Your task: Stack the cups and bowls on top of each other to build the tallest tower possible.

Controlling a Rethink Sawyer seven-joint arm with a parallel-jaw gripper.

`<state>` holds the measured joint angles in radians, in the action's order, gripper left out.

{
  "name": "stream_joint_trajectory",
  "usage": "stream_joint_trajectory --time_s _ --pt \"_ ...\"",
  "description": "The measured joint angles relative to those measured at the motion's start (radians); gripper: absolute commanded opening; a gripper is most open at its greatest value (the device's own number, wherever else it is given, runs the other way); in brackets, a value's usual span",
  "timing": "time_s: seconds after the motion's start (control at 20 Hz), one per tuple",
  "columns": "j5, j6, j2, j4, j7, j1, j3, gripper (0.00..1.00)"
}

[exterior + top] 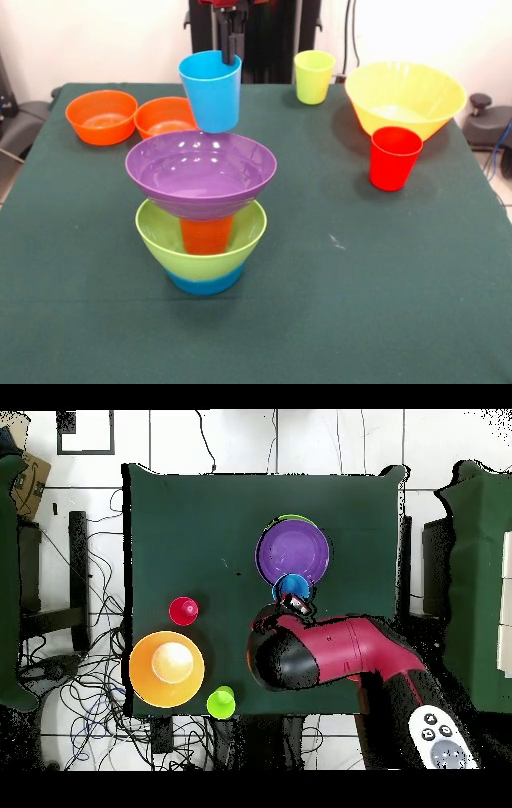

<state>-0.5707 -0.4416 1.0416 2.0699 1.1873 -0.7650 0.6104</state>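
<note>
The tower stands at the table's middle: a small blue bowl (205,282) lowest, a lime green bowl (200,250) on it, an orange cup (206,234) inside that, and a wide purple bowl (201,172) on top. My gripper (230,50) is shut on the rim of a light blue cup (211,92) and holds it upright in the air, just above the purple bowl's far edge. In the overhead view the light blue cup (291,589) sits at the rim of the purple bowl (293,552), with the gripper (296,602) beside it.
Two small orange bowls (102,117) (164,117) stand side by side at the far left. A yellow-green cup (314,77), the large yellow bowl (405,98) and a red cup (394,158) stand at the far right on the green table (360,280).
</note>
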Motion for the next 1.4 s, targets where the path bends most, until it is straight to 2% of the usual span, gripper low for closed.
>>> stream_joint_trajectory --time_s 0.7,1.4 --pt "0.0 0.048 -0.017 0.0 0.0 -0.003 0.0 0.0" --pt "0.0 0.048 -0.01 0.0 0.0 -0.007 0.0 0.0"
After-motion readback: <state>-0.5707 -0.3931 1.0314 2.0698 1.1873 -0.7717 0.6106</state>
